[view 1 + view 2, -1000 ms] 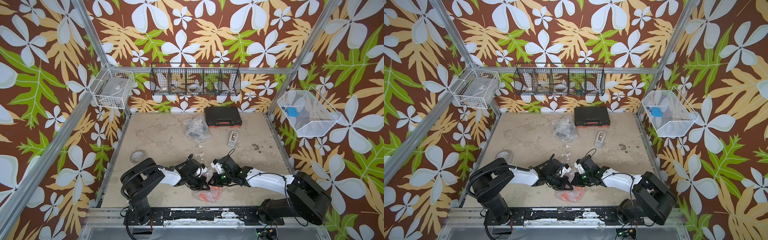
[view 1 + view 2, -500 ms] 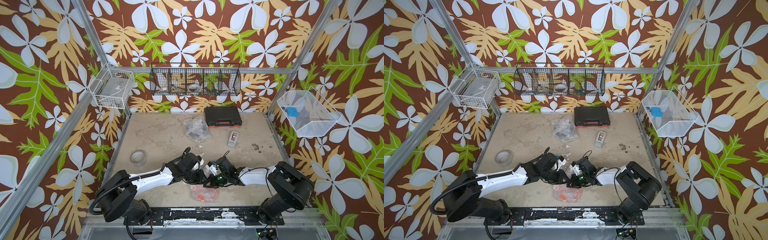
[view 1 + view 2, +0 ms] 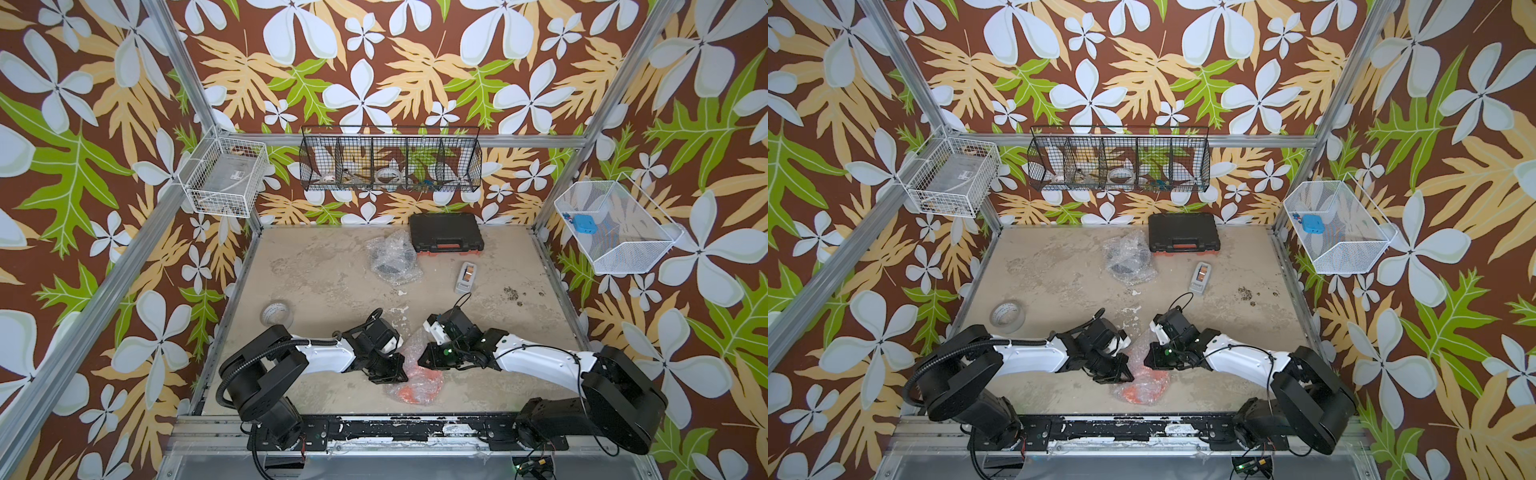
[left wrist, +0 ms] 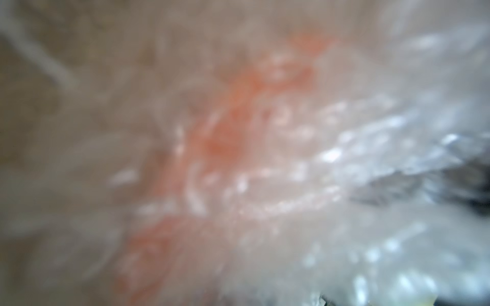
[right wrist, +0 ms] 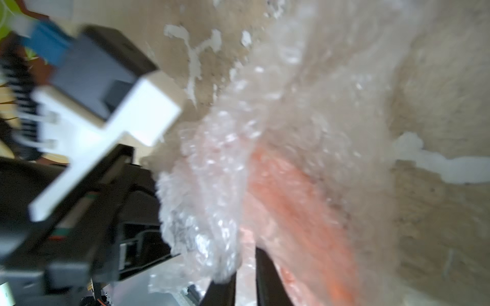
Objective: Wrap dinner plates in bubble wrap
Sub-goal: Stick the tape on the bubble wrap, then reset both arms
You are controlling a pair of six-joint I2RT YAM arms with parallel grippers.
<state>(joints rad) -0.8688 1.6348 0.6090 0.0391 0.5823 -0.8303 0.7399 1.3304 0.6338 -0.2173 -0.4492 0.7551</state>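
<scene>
An orange dinner plate (image 3: 417, 384) lies near the table's front edge under crumpled bubble wrap (image 3: 415, 345); both top views show it. My left gripper (image 3: 397, 372) is at the bundle's left side. Wrap fills the blurred left wrist view and hides the fingers, and a gathered bunch (image 5: 191, 225) runs to that gripper's front. My right gripper (image 3: 424, 359) is at the bundle's right side. Its black fingers (image 5: 267, 278) stand slightly apart with wrap film in the gap, beside the orange plate (image 5: 291, 190). A black plate (image 3: 392, 259) lies wrapped at the back.
A roll of clear tape (image 3: 276, 313) lies at the left. A black case (image 3: 446, 237) sits against the back wall, with a small grey device (image 3: 466, 276) in front of it. Wire baskets hang on the walls. White chips mark the tabletop between the grippers.
Half a second ago both grippers met a little farther back above the bundle with the left arm stretched out. Now the arms are folded back and the grippers flank the bundle.
</scene>
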